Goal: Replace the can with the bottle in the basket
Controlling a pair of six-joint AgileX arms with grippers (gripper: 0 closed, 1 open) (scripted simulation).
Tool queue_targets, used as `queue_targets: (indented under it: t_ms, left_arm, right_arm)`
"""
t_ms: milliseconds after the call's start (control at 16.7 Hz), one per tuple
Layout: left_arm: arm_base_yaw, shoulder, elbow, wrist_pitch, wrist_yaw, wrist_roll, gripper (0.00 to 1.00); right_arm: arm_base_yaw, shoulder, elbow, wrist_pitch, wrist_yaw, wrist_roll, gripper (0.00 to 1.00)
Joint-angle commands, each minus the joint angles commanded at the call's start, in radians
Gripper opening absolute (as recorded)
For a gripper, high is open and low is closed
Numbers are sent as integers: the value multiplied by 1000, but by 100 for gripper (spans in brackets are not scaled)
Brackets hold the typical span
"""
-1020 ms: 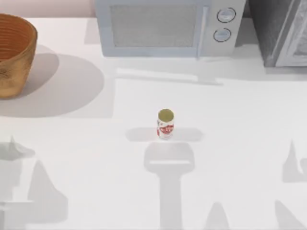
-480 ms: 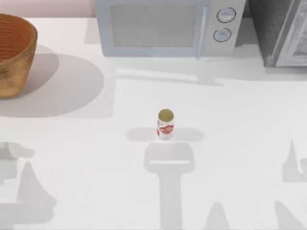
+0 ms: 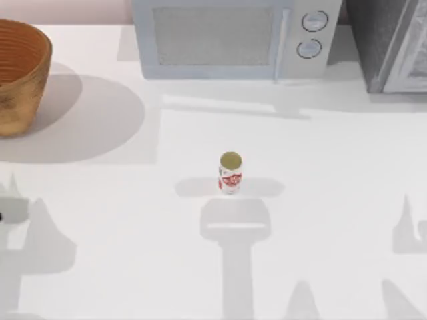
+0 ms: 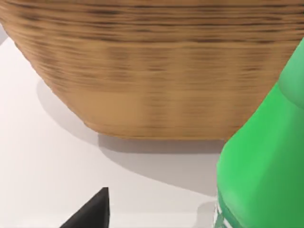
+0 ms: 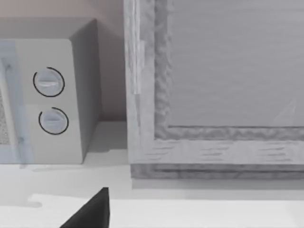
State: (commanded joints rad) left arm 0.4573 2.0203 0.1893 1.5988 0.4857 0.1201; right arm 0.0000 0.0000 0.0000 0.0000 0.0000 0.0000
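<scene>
The can (image 3: 230, 173) stands upright near the middle of the white table (image 3: 333, 200), a small cylinder with a dull olive-gold round top and a red-and-white label (its lettering is too small to read). Closest to the left wrist camera is a bright green bottle (image 4: 266, 161) with a strip of white label at its lower edge, no writing legible, and just beyond it rises the ribbed orange-brown wall of the woven basket (image 3: 20, 73), which sits at the table's far left corner, well apart from the can. Behind the can, along the back edge, stand a pale microwave (image 3: 233, 37) with two round dials and a grey cabinet (image 5: 213, 85) to its right; whether either gripper's jaws are open or closed cannot be told.
</scene>
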Motion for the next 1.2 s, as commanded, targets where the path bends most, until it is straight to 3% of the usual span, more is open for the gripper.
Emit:
queue_targets:
  t_ms: [360, 1140, 1200]
  left_arm:
    - [-42, 31, 55, -19, -40, -11, 100]
    - [-42, 31, 55, -19, -40, -11, 2]
    - [-42, 31, 55, -19, -40, -11, 0]
  right_arm:
    - [0, 0, 0, 0, 0, 0, 100]
    - [0, 0, 0, 0, 0, 0, 100]
    - [0, 0, 0, 0, 0, 0, 100]
